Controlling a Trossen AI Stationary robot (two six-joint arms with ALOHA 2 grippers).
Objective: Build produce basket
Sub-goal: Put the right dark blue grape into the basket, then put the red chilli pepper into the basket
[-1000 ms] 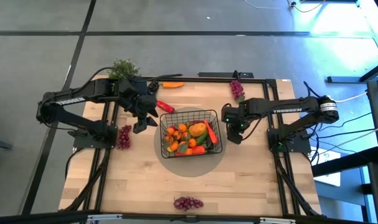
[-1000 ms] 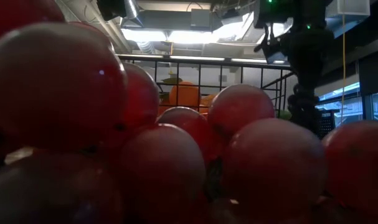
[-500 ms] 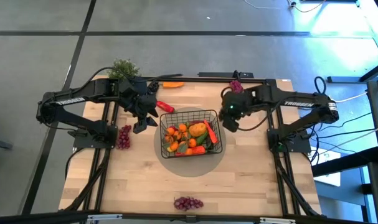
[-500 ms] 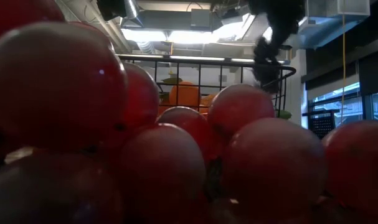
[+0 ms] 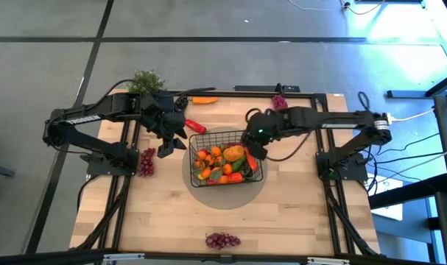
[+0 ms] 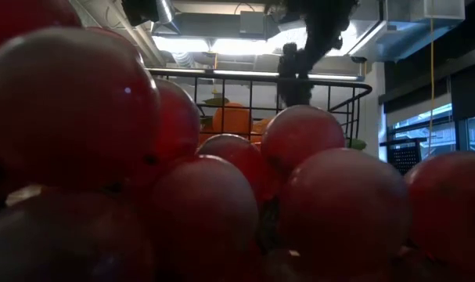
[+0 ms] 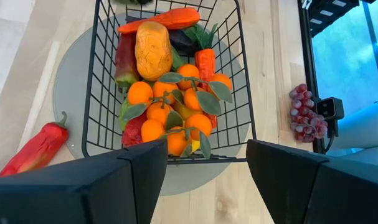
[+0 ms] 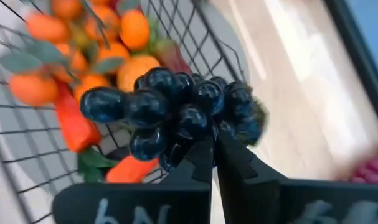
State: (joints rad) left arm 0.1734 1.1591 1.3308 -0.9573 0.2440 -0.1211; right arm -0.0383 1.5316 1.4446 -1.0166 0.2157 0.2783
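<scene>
The black wire basket (image 5: 224, 163) stands on a grey round mat, filled with oranges (image 7: 170, 109), carrots and other toy produce. My right gripper (image 5: 254, 150) hangs over the basket's right rim, shut on a bunch of dark blue grapes (image 8: 170, 106). The low view shows it as a dark shape (image 6: 296, 78) above the basket's rim. My left gripper (image 5: 166, 149) waits open just left of the basket, nothing between its fingers (image 7: 207, 155). My right gripper pinches the near end of the dark grape bunch (image 8: 190, 135) between its two fingertips. The fingers slant down from the table's right side. The bunch sticks out beyond the tips, lifted clear above the basket's right rim and the produce inside.
Loose on the table lie a red pepper (image 5: 194, 126), a carrot (image 5: 203, 100), and purple grape bunches at the far right (image 5: 280, 105), the left (image 5: 146, 162) and the near edge (image 5: 222, 240). A leafy plant (image 5: 148, 79) stands at the far left.
My right gripper, staying shut on the dark grapes, has risen and gone toward the table's left, from beside the basket's right wall to above its right rim, tipping as it went. The left arm has kept still.
</scene>
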